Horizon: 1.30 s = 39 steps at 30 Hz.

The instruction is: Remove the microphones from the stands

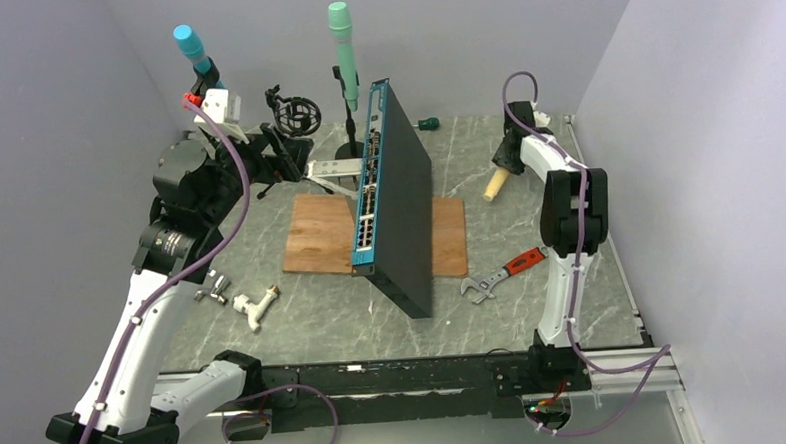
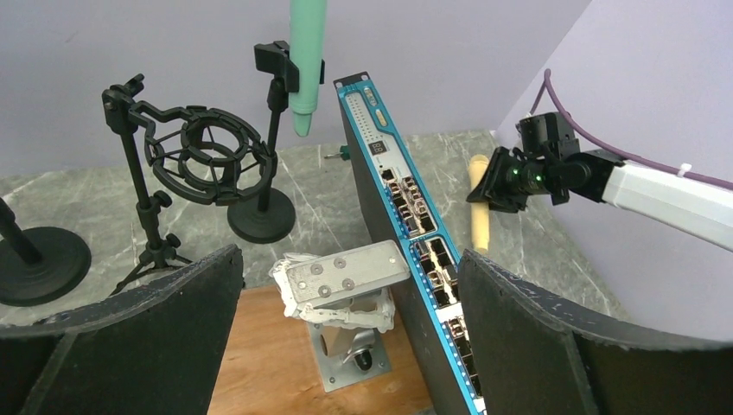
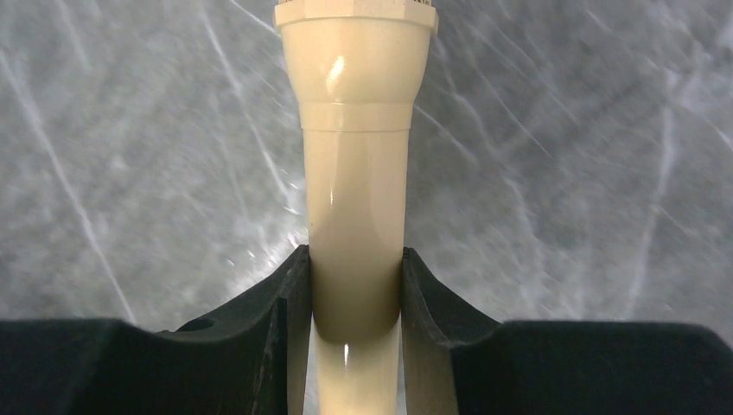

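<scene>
A mint-green microphone (image 1: 342,44) stands upright in the clip of a black stand (image 1: 350,149) at the back centre; it also shows in the left wrist view (image 2: 307,60). A blue microphone (image 1: 191,43) sits on a stand at the back left. An empty black shock-mount stand (image 2: 203,156) is between them. My right gripper (image 3: 354,294) is shut on a cream microphone (image 3: 354,173), held low over the table at the back right (image 1: 494,185). My left gripper (image 2: 350,346) is open and empty, near the shock mount (image 1: 294,114).
A black and blue network switch (image 1: 398,202) stands on edge on a wooden board (image 1: 315,235), propped by a metal bracket (image 2: 346,272). A red-handled wrench (image 1: 501,272), a white pipe fitting (image 1: 256,306) and a green-handled screwdriver (image 1: 427,123) lie on the table.
</scene>
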Available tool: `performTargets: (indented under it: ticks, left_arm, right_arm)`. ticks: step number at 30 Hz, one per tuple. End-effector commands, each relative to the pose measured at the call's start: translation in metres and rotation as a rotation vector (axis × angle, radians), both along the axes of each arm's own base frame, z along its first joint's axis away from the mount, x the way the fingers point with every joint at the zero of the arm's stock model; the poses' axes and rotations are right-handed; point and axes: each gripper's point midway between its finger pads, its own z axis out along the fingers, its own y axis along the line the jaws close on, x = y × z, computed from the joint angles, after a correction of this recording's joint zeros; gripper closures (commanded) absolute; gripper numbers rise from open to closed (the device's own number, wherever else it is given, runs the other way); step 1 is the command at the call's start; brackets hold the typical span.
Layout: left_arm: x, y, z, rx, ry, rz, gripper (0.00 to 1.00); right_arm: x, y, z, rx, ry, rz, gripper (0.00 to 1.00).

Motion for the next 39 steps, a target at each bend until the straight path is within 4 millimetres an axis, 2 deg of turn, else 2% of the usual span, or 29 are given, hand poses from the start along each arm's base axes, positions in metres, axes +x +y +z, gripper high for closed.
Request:
performTargets:
  ticks: [1,7,14,15,17,19,21,23,29,32,39]
  left_arm:
    - [-0.001,0.000,0.007,-0.010,-0.032,0.008,0.04]
    - [-0.004,0.004,0.009,-0.009,-0.046,0.028,0.05]
    - [-0.004,0.007,0.007,-0.013,-0.054,0.050,0.05]
    - [-0.005,0.008,0.008,-0.015,-0.058,0.052,0.05]
    - [-0.006,0.008,0.009,-0.019,-0.061,0.051,0.05]
    - [-0.007,0.008,0.011,-0.021,-0.064,0.052,0.05]
    - [-0.007,0.010,0.011,-0.016,-0.065,0.060,0.05]
    - [-0.006,0.012,0.011,-0.013,-0.066,0.070,0.05]
    - [-0.006,0.011,0.010,-0.016,-0.072,0.067,0.05]
    - [-0.005,0.013,0.010,0.000,-0.078,0.075,0.04]
    - [-0.004,0.024,0.012,0.045,-0.097,0.126,0.03]
  right_arm:
    - [0.028,0.021,0.003,0.072,-0.035,0.021,0.85]
    - [0.041,0.031,-0.012,0.079,-0.039,0.017,0.79]
    - [0.042,0.049,-0.031,0.087,-0.010,0.022,0.68]
    - [0.041,0.050,-0.033,0.081,-0.009,0.025,0.65]
    - [0.039,0.053,-0.037,0.072,-0.004,0.037,0.55]
    - [0.036,0.054,-0.039,0.069,0.005,0.043,0.39]
    - [0.034,0.055,-0.041,0.074,0.010,0.041,0.31]
    - [0.034,0.056,-0.040,0.082,0.010,0.045,0.22]
    - [0.032,0.057,-0.034,0.089,0.019,0.048,0.14]
    - [0.027,0.054,-0.026,0.082,0.006,0.045,0.00]
    - [0.011,0.040,0.002,0.053,-0.046,0.063,0.00]
